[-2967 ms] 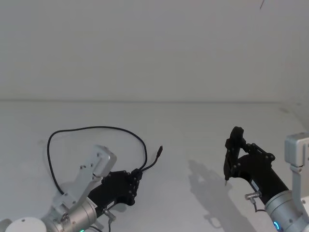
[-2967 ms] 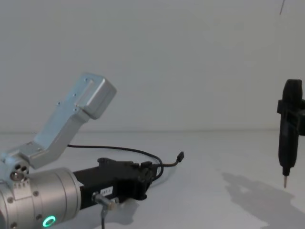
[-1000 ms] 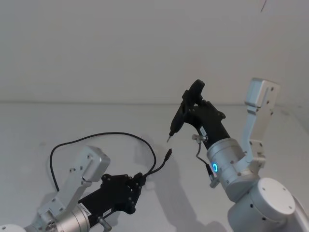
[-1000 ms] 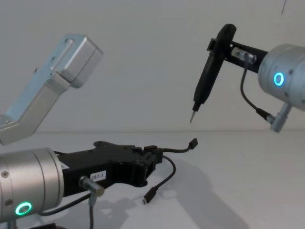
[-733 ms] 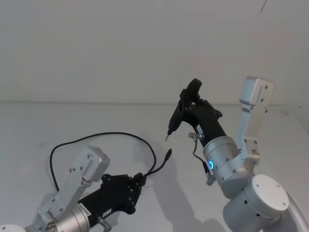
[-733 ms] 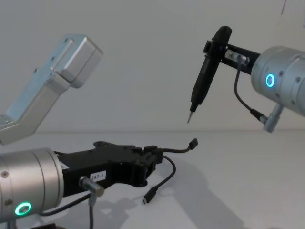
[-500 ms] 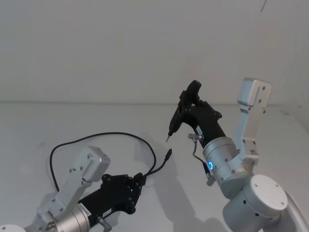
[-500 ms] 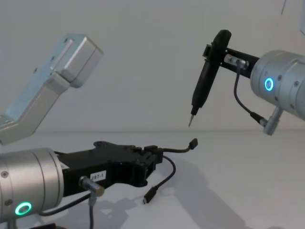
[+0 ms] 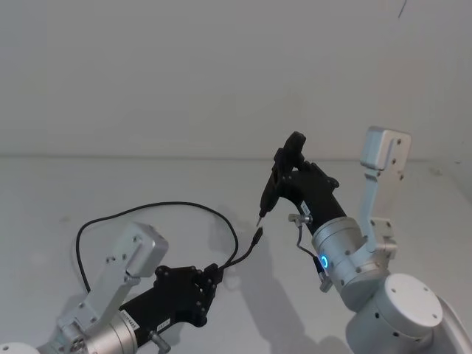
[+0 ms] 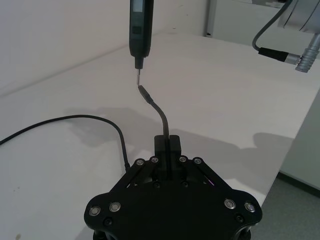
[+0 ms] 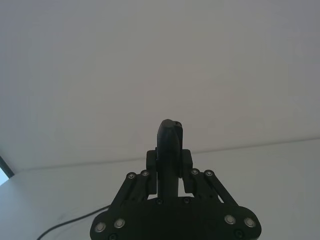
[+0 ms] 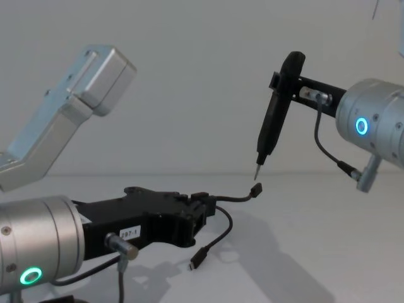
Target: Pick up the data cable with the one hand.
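Over a white table, left gripper clamps one data cable.

A bare robotics lab or test cell, judging by a plain white table against a blank white wall, with two silver robot arms over it and a white cabinet past the table's far edge.

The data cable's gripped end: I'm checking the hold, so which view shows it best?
The left wrist view: the data cable rises straight from the shut left tool toward the pen-like tool held by the right tool. The head view shows its whole loop. The chest view shows the other plug hanging.
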You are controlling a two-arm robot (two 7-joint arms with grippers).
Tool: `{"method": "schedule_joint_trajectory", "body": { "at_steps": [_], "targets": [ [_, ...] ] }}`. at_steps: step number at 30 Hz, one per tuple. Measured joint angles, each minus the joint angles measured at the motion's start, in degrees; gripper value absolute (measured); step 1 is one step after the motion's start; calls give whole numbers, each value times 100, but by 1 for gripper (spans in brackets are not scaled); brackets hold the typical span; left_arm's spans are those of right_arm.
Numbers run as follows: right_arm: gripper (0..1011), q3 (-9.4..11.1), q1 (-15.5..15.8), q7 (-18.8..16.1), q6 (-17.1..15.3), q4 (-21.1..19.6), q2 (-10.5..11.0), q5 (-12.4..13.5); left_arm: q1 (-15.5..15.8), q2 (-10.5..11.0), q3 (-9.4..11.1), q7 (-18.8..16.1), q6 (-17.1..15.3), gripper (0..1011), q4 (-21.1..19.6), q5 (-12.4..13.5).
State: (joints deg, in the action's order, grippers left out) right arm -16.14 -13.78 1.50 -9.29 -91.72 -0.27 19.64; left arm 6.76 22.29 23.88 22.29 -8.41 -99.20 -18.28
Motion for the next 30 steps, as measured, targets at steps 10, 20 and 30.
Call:
{"method": "schedule_joint_trajectory", "body": {
  "at_steps": [10, 20, 30],
  "targets": [
    [279, 21, 17, -64, -37, 26, 16, -57, 0, 1, 0, 0, 1, 40, 0, 0],
    [279, 52, -59, -84, -11, 187, -19, -130, 0, 0, 0, 0, 1, 40, 0, 0],
    [279, 108, -146, -95, 18, 346, -69, -197, 0, 0, 0, 0, 1, 40, 0, 0]
  ]
}}
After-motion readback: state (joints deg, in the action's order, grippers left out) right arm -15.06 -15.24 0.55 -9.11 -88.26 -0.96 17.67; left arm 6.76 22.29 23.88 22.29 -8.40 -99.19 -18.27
